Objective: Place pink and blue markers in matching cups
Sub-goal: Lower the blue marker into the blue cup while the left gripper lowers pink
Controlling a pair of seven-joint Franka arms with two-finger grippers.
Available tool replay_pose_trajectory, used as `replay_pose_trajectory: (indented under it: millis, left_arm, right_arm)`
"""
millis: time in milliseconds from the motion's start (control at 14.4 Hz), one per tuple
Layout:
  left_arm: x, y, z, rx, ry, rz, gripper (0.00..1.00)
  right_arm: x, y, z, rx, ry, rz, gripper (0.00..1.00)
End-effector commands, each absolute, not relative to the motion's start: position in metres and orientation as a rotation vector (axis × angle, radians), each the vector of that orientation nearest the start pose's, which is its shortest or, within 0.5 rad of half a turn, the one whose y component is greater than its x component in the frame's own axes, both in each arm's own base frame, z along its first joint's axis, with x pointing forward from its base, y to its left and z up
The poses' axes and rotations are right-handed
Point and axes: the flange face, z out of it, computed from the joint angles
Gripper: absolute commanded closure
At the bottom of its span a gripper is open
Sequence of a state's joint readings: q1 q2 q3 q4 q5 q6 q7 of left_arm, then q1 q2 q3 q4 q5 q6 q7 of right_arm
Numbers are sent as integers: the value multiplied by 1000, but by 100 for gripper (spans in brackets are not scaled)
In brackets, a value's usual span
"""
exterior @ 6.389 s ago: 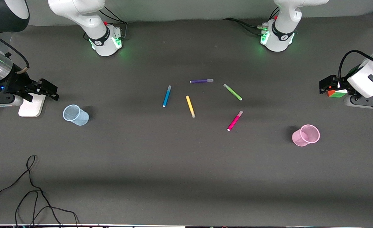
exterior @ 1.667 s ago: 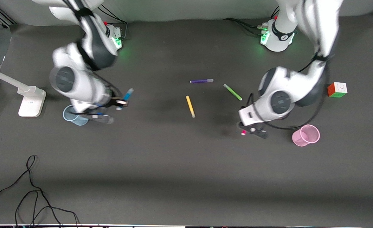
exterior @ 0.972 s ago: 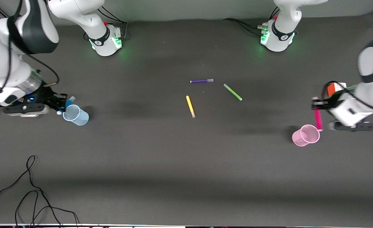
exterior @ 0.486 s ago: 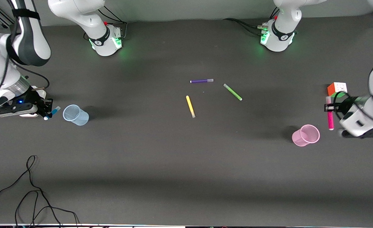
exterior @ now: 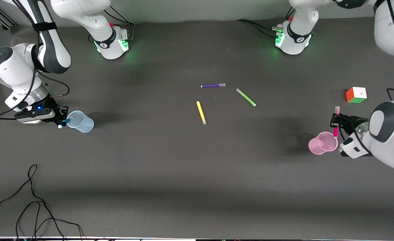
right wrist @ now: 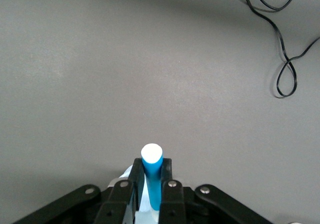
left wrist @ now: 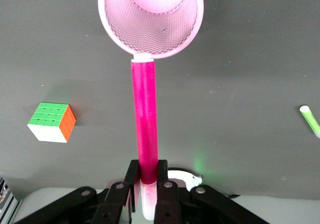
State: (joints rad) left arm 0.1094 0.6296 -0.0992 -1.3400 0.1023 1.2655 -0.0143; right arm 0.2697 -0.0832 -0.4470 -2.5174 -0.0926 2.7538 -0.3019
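Both markers gripped, each at the rim of its matching cup.

The left gripper (left wrist: 146, 176), jaws clamped on the pink marker (left wrist: 143, 134), holds it over the table at about two o'clock of the pink cup (exterior: 322, 143), white end at the rim. The right gripper (right wrist: 148, 184), closed on the blue marker (right wrist: 152, 176), hangs at nine o'clock of the blue cup (exterior: 80, 122). Purple pen (exterior: 213, 85), green pen (exterior: 245, 97) and yellow pen (exterior: 201, 112) lie mid-table; a puzzle cube (exterior: 356, 94) sits at one o'clock of the pink cup.

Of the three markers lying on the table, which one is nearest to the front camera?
The yellow marker; the purple marker and green marker lie farther.
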Motion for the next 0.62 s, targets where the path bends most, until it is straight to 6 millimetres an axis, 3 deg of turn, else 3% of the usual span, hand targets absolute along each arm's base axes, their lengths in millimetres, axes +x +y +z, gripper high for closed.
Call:
replay_pose_trajectory:
  millis: [0,208,556]
  left_arm:
    - [644,28,310,-2870,-32,1115,100]
    - [647,26,286,-2869,-23,1132,100]
    - [654,27,273,-2892,-22,1077,100]
  right_arm:
    - [477,-82,327,-3187,-362,-484,98]
    - [476,-81,323,-3188,-360,-473,96]
    - [476,-81,311,-3196,-342,-433,87]
